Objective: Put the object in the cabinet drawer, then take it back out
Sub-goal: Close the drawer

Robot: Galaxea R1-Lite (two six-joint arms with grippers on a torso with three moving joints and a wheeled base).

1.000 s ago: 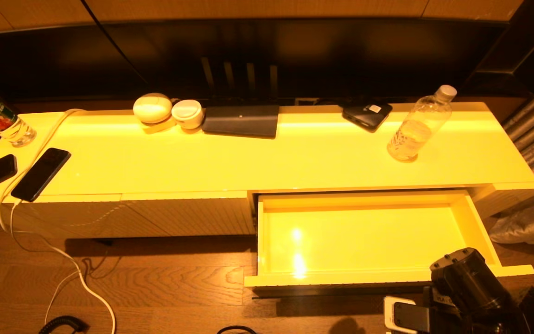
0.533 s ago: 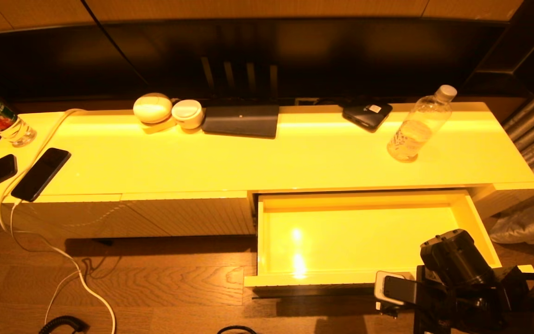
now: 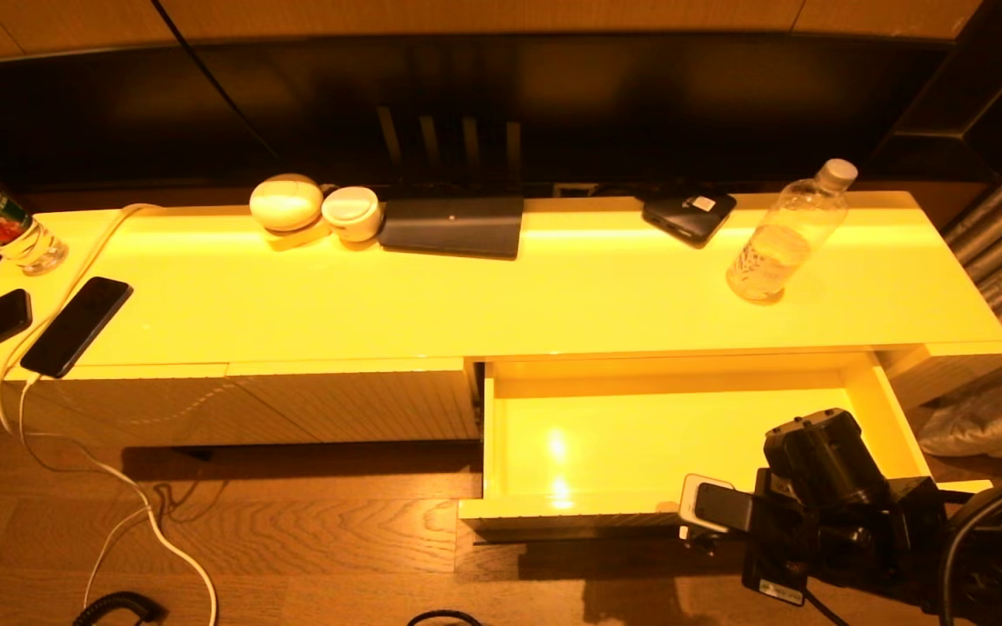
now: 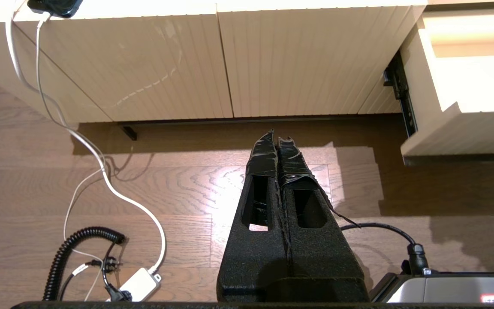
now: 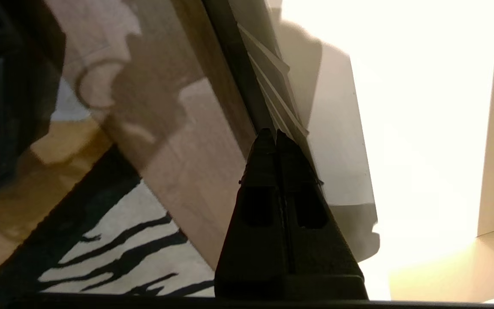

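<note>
Left gripper (image 4: 278, 138) hangs low over the floor before the closed ribbed panels, fingers pressed together, idle. Moving right, the cabinet drawer (image 3: 888, 417) stands pulled out and bare inside. At its near right front sits the right gripper (image 5: 271, 134), fingers pressed together against the front edge, probably working the drawer. The water bottle (image 3: 784, 239) stands upright on the far-right cabinet top, waiting.
</note>
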